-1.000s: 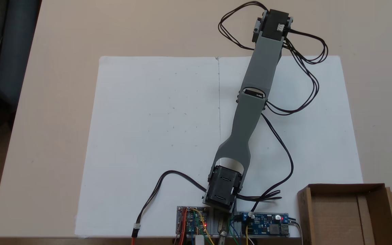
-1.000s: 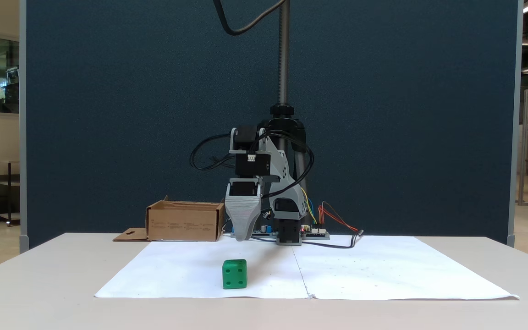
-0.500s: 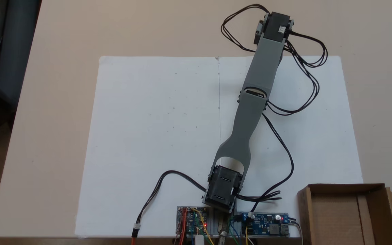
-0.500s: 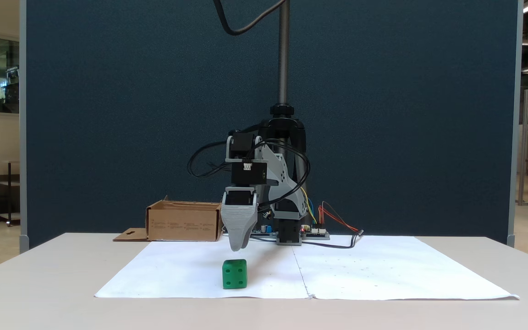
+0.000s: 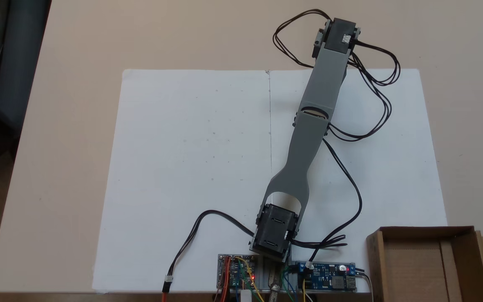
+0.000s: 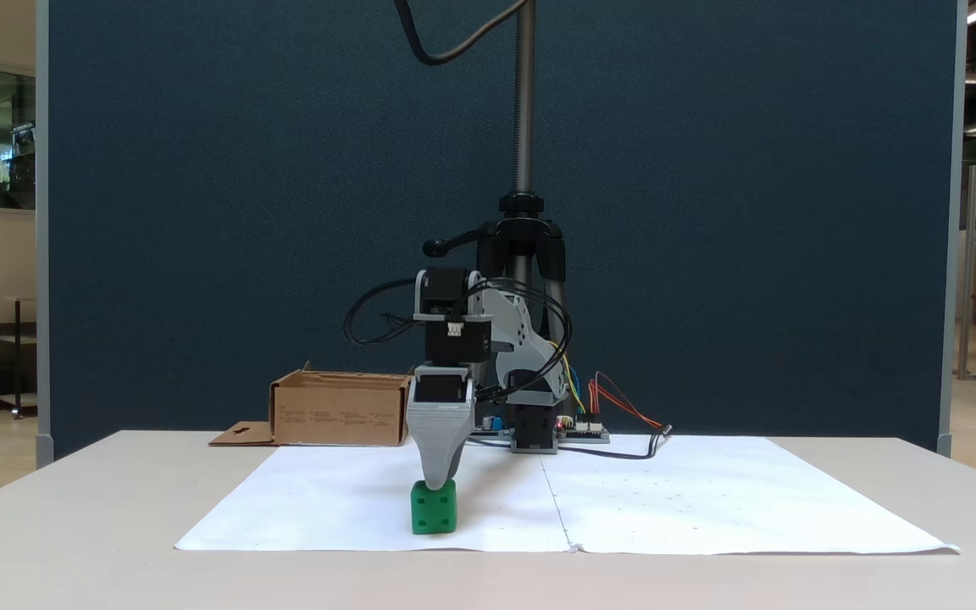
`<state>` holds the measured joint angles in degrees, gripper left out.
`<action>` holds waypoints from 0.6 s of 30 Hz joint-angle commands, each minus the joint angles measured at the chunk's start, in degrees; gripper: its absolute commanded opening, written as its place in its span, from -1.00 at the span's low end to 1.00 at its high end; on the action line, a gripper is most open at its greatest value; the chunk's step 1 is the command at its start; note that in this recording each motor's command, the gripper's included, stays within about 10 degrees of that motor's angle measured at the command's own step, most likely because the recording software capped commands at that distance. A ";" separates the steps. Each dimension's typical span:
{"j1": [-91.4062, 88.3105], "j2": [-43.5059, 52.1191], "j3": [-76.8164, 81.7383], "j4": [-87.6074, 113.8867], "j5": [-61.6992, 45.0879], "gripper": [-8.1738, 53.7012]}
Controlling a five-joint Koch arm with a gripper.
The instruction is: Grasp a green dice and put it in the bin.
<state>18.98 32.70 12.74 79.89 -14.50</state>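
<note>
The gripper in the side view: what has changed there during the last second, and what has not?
The gripper came straight down; its tip now meets the top of the green dice. It is not gripping the dice. The dice stayed on the white paper, and the cardboard box did not move.

Robotics lab or workshop: bare circuit boards (image 5: pixel 327 282) on a table (image 5: pixel 78 50), blue partition panel (image 6: pixel 285 212), open hall behind
</note>
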 commanded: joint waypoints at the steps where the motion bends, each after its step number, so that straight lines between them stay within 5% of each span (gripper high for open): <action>1: 0.35 1.67 -2.46 -2.64 1.85 0.66; 18: 0.79 -0.44 -2.46 -4.31 -3.87 0.66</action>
<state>18.98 30.94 12.66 77.96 -14.77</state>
